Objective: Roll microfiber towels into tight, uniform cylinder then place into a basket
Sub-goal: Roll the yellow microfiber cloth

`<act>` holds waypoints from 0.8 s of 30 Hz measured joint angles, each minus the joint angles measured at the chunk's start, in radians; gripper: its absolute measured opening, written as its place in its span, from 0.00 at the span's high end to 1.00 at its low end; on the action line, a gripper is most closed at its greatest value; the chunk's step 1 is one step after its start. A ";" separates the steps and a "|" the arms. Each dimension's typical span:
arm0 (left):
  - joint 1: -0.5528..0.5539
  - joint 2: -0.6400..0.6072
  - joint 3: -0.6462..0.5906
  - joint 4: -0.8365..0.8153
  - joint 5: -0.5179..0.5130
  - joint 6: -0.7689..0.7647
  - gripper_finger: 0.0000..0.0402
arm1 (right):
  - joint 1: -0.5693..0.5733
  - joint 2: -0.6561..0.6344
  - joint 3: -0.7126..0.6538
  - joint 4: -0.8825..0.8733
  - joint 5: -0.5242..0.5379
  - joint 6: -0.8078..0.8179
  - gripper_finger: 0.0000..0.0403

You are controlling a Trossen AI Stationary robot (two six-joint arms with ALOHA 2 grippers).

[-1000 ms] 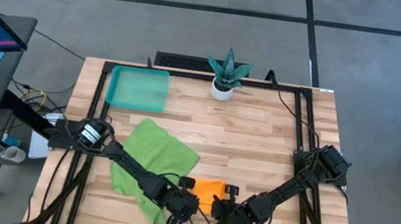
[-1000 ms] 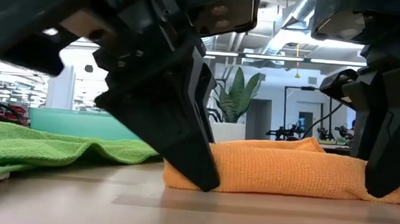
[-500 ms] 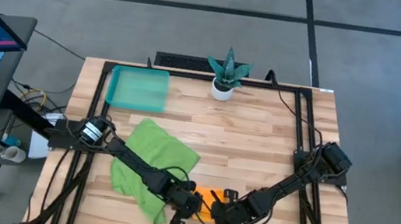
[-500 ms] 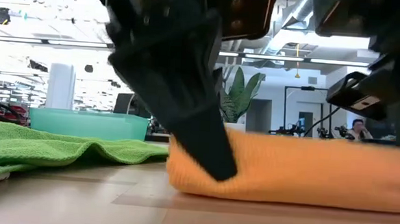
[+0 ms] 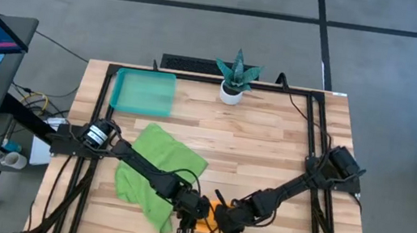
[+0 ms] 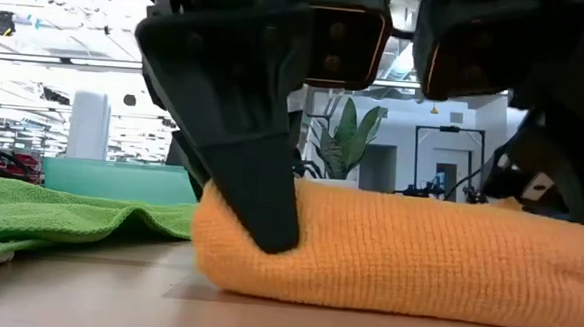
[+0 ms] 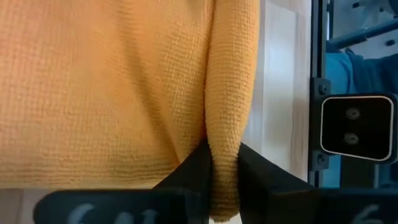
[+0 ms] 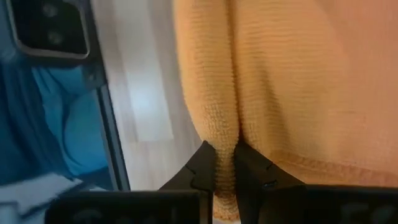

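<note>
At table's front edge, left gripper (image 7: 224, 168) and right gripper (image 8: 225, 163) both pinching orange towel (image 6: 407, 260)

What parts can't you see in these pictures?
- High view: most of the orange towel is hidden under both grippers.
- Low view: the right end of the orange towel runs off the picture's edge.
- High view: any white tag on the green towel is too small to find.
</note>
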 joint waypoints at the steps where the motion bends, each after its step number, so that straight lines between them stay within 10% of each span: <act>1: 0.000 0.000 0.000 -0.001 0.000 -0.002 0.91 | -0.007 -0.001 -0.004 0.000 -0.002 0.024 0.87; 24: -0.003 -0.001 -0.002 -0.036 -0.020 0.054 0.69 | -0.041 -0.002 -0.008 -0.014 -0.015 0.093 0.87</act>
